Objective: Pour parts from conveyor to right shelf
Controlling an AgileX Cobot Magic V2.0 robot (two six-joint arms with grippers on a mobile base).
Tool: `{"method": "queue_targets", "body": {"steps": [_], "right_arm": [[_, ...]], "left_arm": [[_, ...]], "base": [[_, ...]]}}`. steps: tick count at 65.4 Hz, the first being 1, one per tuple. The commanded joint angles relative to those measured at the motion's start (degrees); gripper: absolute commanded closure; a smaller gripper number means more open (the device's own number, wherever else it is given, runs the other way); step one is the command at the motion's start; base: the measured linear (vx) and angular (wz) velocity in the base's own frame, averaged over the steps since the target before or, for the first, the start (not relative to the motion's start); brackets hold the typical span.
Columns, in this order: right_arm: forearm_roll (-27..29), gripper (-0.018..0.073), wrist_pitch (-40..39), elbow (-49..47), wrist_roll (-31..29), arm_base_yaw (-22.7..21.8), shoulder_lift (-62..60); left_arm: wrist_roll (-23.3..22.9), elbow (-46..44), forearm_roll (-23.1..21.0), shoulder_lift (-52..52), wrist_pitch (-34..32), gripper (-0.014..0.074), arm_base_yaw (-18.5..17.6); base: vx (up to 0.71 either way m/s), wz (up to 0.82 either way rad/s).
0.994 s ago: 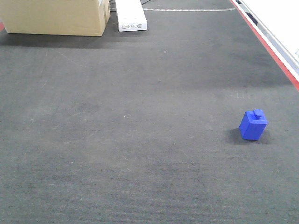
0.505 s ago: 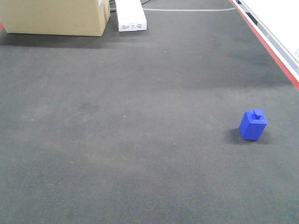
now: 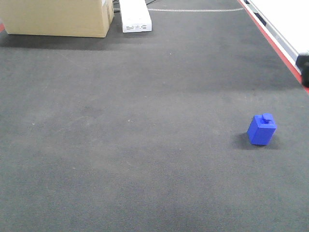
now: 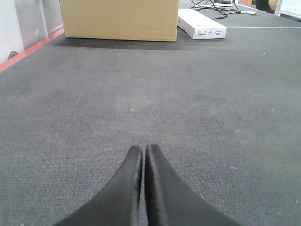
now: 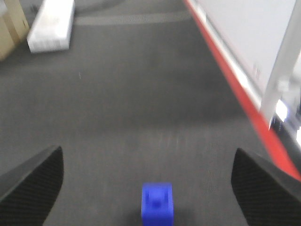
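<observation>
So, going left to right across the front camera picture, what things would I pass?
cardboard box → flat white box → blue block

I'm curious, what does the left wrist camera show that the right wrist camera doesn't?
Only the left wrist view shows the left gripper, its jaws pressed together and empty, plus tangled cables behind the boxes. Only the right wrist view shows the blue block, untouched, framed by the right gripper with its jaws spread wide. Both show the dark grey conveyor, the white flat box and the cardboard box, though only a corner of that box appears in the right wrist view.
</observation>
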Motion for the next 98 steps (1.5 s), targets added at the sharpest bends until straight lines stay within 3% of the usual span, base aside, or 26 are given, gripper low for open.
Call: {"method": "queue_targets", "body": {"steps": [1,15,46,76,98], "right_arm": [[-0.01,-0.0137,2.85,-2.12,0.63,-0.24,1.72],[-0.4,-0.0129,19.51,-10.54,-3.61,-0.24,11.39],[1.14,-0.0113,50.21,-41.33,-12.19,-0.24,38.03],[3.36,-0.0098,53.45,-51.7,-14.42,-0.91,53.22],[10.68,-0.0089,51.64,-51.7,-18.61,-3.76,58.15]], "left_arm": [[-0.49,-1.07,-0.45,-0.72,-4.25,0.0603,-0.41],[-0.49,-1.07,-0.45,-0.72,-4.25,0.0603,-0.41],[-0.49,-1.07,-0.45,-0.72,-4.25,0.0603,-0.41],[-0.49,-1.07,-0.45,-0.72,-4.25,0.0603,-0.41],[-0.49,-1.07,-0.45,-0.72,-4.25,0.0603,-0.41]], "base": [[0.0,0.0],[0.0,0.0],[0.0,0.0],[0.0,0.0],[0.0,0.0]]}}
